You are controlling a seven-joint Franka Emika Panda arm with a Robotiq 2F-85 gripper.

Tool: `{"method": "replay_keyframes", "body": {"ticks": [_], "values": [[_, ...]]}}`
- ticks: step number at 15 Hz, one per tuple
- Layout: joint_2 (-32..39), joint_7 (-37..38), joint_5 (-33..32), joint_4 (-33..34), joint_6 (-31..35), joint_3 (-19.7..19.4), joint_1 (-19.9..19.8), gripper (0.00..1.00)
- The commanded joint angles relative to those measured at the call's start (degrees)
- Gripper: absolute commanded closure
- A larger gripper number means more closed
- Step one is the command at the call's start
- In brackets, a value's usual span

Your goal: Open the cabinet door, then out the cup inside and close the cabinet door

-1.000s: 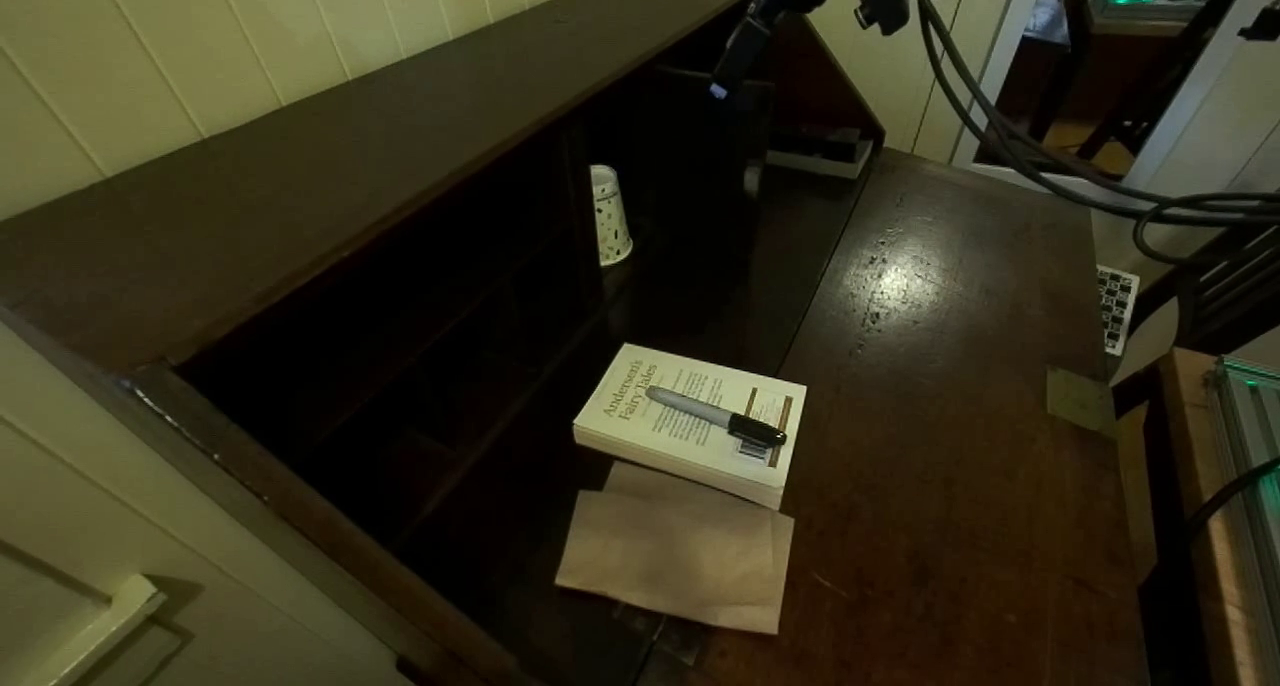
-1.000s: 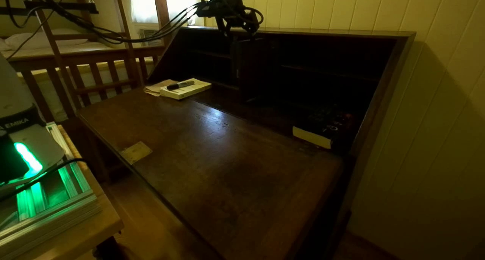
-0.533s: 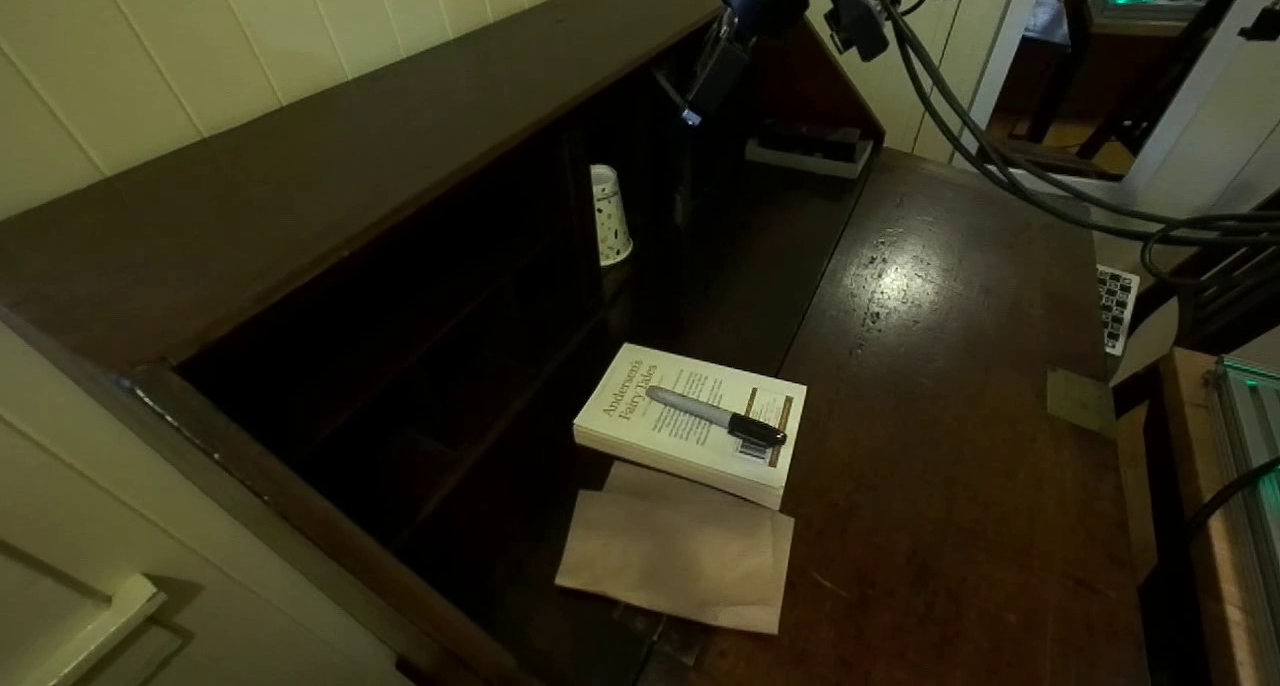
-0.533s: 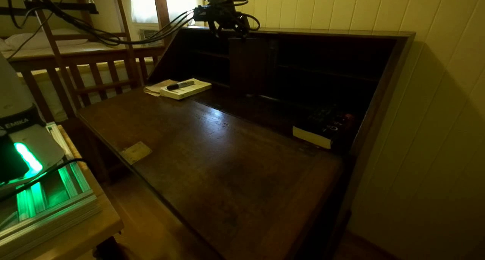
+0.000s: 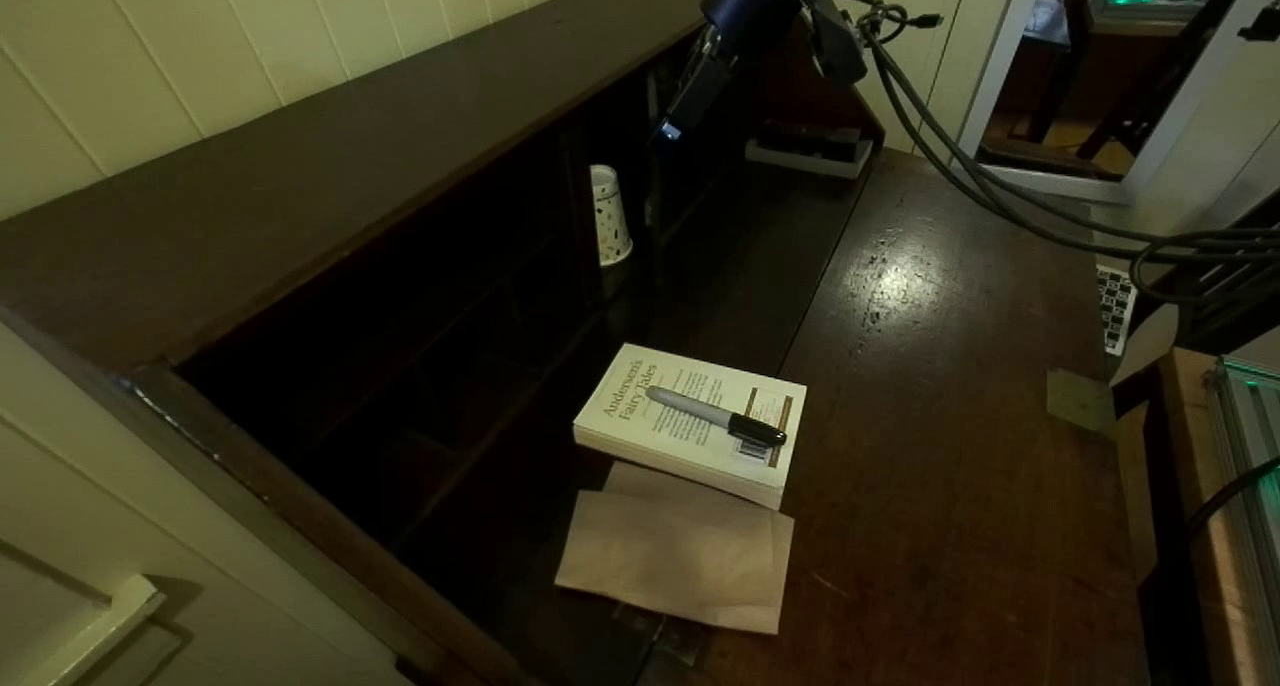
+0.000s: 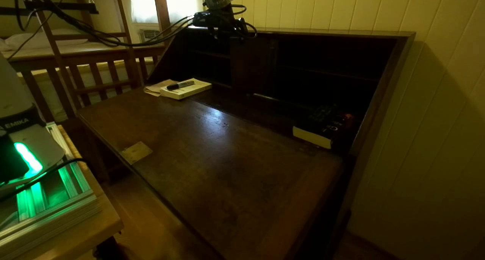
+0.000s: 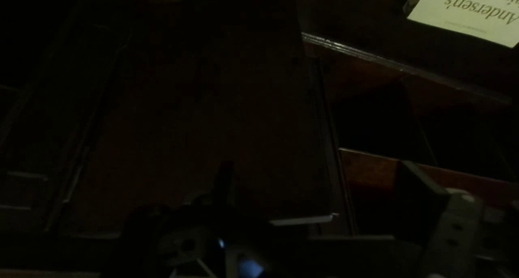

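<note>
The cup [image 5: 611,216] is small and white with dark specks, and shows in an exterior view beside the cabinet's divider. The divider hides part of it, and it looks wider at the bottom. The cabinet door [image 6: 248,66] is a dark panel standing close to the cabinet front. In an exterior view its edge [image 5: 652,211] leaves a gap where the cup shows. My gripper [image 5: 670,131] is at the door's upper part; whether it touches is unclear. In the wrist view my gripper [image 7: 316,172] has its fingers wide apart, with nothing between them, over the door [image 7: 206,107].
A pale book [image 5: 690,366] with a grey marker [image 5: 700,406] lies on the desk near brown paper [image 5: 670,566]. A thick dark book [image 6: 312,137] lies at the far end. Open shelves flank the cabinet. The desk's top ledge [image 5: 330,136] runs above. Cables hang from the arm.
The door has swung from sticking out towards the cabinet front, and its gap to the divider has narrowed. My gripper has moved with it, lower and towards the cup's side. The cup has not moved.
</note>
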Motion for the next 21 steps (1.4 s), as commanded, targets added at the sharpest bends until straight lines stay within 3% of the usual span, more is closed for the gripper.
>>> {"method": "replay_keyframes", "body": {"ticks": [1,12,15,21], "values": [[3.49,-4.58,6.13,2.29,4.14,1.66,-0.36,0.0],[7.6,-12.0,20.89,5.56,12.62,6.61,-0.86,0.0],[6.91,-8.56,18.07,3.97,10.92,5.17,-0.4,0.0],[2.41,1.78,0.65,-2.3,4.56,-1.63,1.89,0.0]]}}
